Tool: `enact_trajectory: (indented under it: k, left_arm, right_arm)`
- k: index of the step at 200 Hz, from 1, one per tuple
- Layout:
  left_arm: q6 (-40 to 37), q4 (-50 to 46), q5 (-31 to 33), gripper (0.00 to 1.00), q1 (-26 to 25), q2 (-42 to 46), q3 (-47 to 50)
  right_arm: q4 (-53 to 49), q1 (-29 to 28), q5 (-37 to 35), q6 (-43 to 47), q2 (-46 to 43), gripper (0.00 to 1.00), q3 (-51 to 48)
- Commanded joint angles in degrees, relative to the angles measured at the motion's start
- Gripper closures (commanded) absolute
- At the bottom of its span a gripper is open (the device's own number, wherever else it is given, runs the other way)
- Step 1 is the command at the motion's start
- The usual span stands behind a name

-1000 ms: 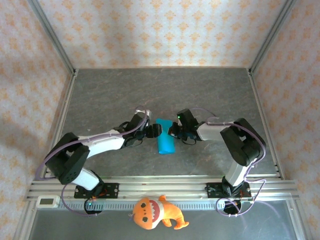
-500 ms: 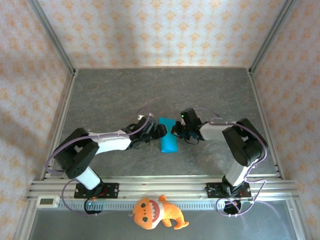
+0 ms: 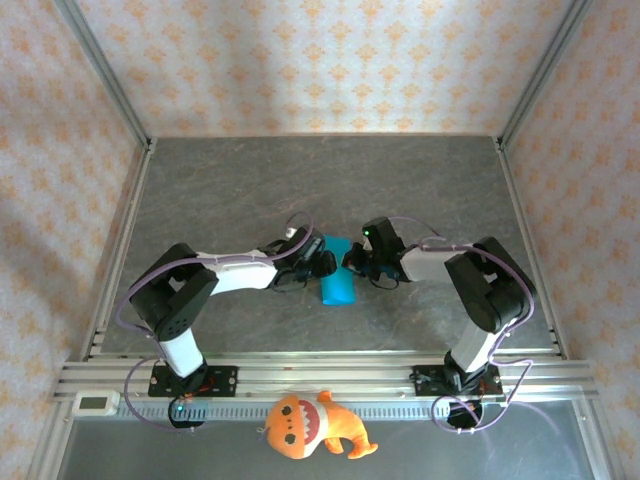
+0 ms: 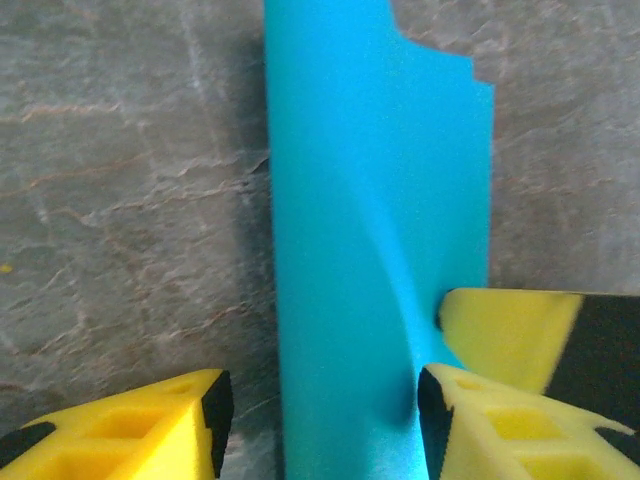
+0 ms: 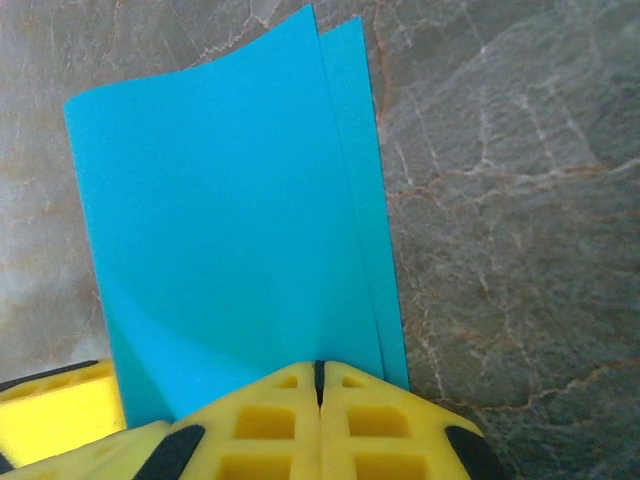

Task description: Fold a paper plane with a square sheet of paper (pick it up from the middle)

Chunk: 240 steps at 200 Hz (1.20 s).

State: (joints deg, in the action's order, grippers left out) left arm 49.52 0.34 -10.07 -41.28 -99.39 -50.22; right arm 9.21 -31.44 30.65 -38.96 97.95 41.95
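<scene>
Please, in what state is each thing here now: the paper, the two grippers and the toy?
paper: folded double, edges not quite matched, one side curling up off the table
left gripper: open, one finger on each side of the paper
right gripper: shut on the paper's edge
plush toy: lying at the near edge, apart from both arms

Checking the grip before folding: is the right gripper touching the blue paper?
Touching. Right wrist view: the shut right gripper clamps the near edge of the blue paper.
</scene>
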Motion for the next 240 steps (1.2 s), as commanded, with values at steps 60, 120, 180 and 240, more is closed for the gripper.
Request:
enact_trajectory:
  k: [60,120,180,240]
  left_arm:
    - [-5.50,-4.87,1.36,0.55,-0.47,-1.82,-1.43]
    - [-9.99,-5.96,0.84,0.56,-0.04,-1.35,-1.99]
    - [-12.58,-6.11,-0.09,0.55,1.87,-1.64,-1.78]
    - [-12.83,-5.87,0.18,0.58,2.52,-2.88,-1.24]
  right_arm:
    - [-2.53,0.74,1.80,-1.30,-2.76,0.88,0.29]
    - [-2.53,5.39,-0.07,-2.44,-10.24,0.83,-3.18]
    - [-1.80,6.48,-0.34,-3.03,-11.39,0.83,-6.86]
    - [-2.01,6.85,-1.67,-3.14,-12.56,0.84,-7.94]
